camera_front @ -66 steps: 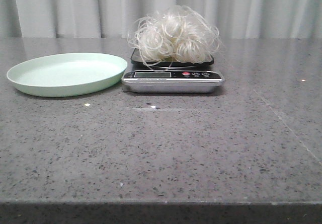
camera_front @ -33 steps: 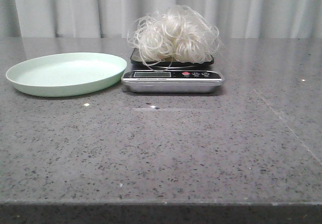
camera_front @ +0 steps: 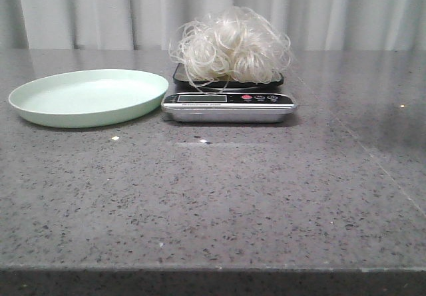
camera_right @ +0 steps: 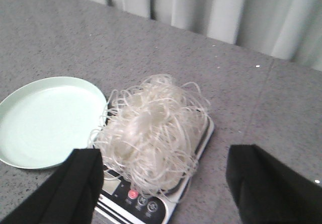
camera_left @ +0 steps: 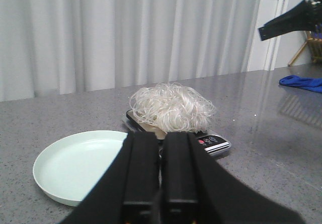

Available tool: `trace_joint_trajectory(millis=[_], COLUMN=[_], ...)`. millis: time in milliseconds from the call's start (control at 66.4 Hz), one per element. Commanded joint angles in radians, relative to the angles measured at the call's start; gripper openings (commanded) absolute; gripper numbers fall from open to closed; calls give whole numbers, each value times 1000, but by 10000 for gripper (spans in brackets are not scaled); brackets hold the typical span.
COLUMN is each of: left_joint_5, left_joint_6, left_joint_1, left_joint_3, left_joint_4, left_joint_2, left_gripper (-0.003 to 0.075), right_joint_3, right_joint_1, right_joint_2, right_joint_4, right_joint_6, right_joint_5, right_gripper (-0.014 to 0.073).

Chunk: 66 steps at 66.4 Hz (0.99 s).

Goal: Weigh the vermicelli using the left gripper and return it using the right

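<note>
The vermicelli (camera_front: 231, 44), a fluffy nest of white looping strands, rests on the black platform of the silver scale (camera_front: 228, 106). It also shows in the left wrist view (camera_left: 172, 107) and the right wrist view (camera_right: 151, 133). Neither arm shows in the front view. My left gripper (camera_left: 160, 173) is shut and empty, held back from the scale, with the pale green plate (camera_left: 80, 164) beside it. My right gripper (camera_right: 166, 183) is wide open above the scale (camera_right: 146, 201), its fingers (camera_right: 75, 189) apart on either side of the nest, not touching it.
The pale green plate (camera_front: 88, 97) lies empty to the left of the scale on the grey speckled table (camera_front: 219, 196). Grey curtains hang behind. A blue cloth (camera_left: 302, 82) lies far off in the left wrist view.
</note>
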Motion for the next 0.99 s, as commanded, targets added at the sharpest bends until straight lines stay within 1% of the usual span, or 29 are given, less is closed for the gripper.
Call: trace_joint_trajectory(millis=[0, 151, 346, 527, 693, 723, 738, 753, 768, 783, 813, 828, 843, 858, 873, 903, 949, 979], left_joint_5=[-83, -83, -83, -83, -83, -83, -83, -83, -83, -83, -83, -83, -83, -83, -83, -83, -83, -83], left_joint_6=[-2, -2, -2, -2, -2, -2, -2, -2, -2, -2, -2, -2, -2, -2, -2, -2, -2, -2], left_joint_1=[-7, -7, -7, -7, -7, -7, -7, -7, -7, -7, -7, -7, -7, -7, -7, -7, -7, -7], left_joint_3=[-26, -26, -26, -26, -26, -26, -26, -26, -26, -26, -26, -26, -26, -26, -26, -26, -26, -26], left_joint_4=[-11, -11, -11, -15, -15, -15, -15, -15, -15, -15, -15, -15, -15, -15, -15, -15, -15, -15], left_joint_2=[12, 12, 12, 12, 12, 12, 12, 12, 12, 12, 12, 12, 12, 12, 12, 12, 12, 12], left_gripper=[127, 127, 127, 127, 127, 127, 127, 127, 127, 127, 127, 127, 127, 127, 127, 127, 127, 127], right_joint_3=[-168, -374, -577, -718, -800, -811, -821, -821, -832, -836, -851, -854, -866, -869, -874, -889, -915, -941], right_joint_1=[21, 17, 17, 17, 18, 18, 19, 19, 19, 19, 20, 20, 20, 20, 20, 20, 20, 20], right_joint_2=[119, 307, 514, 675, 791, 805, 814, 814, 828, 828, 838, 841, 842, 842, 842, 840, 837, 836], right_joint_4=[6, 33, 47, 47, 51, 56, 57, 57, 57, 57, 57, 57, 57, 57, 57, 57, 57, 57], right_joint_6=[-5, 29, 87, 98, 98, 98, 98, 98, 98, 98, 98, 98, 98, 98, 98, 98, 97, 97], right_joint_5=[47, 198, 357, 534, 681, 701, 720, 720, 739, 743, 761, 763, 769, 769, 767, 764, 766, 771], right_gripper=[610, 610, 610, 610, 599, 580, 547, 547, 496, 480, 384, 362, 269, 244, 174, 122, 168, 178])
